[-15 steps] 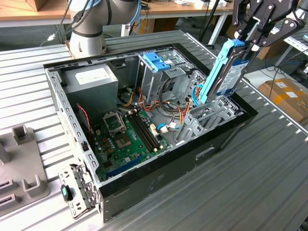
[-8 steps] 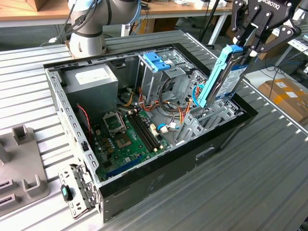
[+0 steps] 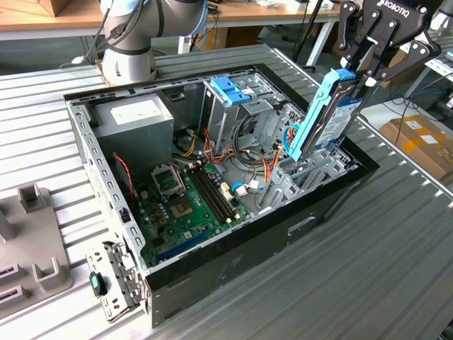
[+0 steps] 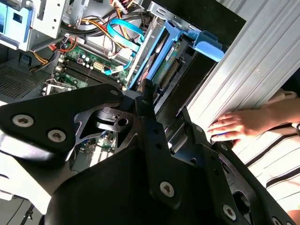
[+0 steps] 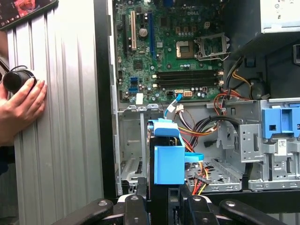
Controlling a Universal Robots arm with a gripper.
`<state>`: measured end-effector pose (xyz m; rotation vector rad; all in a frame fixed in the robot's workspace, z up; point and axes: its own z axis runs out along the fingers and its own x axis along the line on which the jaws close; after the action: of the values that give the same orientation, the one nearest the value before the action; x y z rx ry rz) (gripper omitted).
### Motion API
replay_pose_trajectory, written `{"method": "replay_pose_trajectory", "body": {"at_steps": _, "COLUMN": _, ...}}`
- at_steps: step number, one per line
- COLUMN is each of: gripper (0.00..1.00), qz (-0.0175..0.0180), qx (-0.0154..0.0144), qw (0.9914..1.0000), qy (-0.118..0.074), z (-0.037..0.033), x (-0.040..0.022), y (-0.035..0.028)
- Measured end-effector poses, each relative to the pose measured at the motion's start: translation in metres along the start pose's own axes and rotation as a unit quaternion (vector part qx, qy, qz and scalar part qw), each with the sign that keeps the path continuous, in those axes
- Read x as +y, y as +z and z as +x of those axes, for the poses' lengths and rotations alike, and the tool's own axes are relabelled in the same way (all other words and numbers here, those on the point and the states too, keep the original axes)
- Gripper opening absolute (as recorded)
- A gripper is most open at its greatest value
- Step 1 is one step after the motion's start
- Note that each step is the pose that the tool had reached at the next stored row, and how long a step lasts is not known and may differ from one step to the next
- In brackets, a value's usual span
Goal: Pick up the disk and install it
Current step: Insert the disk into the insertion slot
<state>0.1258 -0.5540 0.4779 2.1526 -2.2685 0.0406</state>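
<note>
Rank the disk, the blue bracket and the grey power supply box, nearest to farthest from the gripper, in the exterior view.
1. The disk, clamped in the gripper, at the exterior view's right.
2. The blue bracket, on the upright metal cage, mid-picture.
3. The grey power supply box, toward the exterior view's left.

The black end effector (image 3: 362, 71) clamps the upper end of the disk (image 3: 327, 117), which stands tilted with its lower end at the metal bays on the exterior view's right side of the open computer case (image 3: 311, 212). The case lies on the ribbed metal counter (image 3: 396, 276), its green motherboard (image 3: 180, 205) exposed beside a grey power-supply box (image 3: 138, 120).
</note>
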Motion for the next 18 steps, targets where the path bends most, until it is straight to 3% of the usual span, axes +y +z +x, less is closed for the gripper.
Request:
{"method": "replay_pose_trajectory", "body": {"at_steps": 12, "gripper": 0.35, "qz": 0.0000, "qx": -0.0001, "qw": 1.00000, "qy": 0.000, "z": 0.0001, "x": 0.0002, "y": 0.0007}}
{"method": "replay_pose_trajectory", "body": {"at_steps": 18, "gripper": 0.35, "qz": 0.0001, "qx": -0.0001, "qw": 1.00000, "qy": 0.000, "z": 0.0001, "x": 0.0008, "y": 0.0056}}
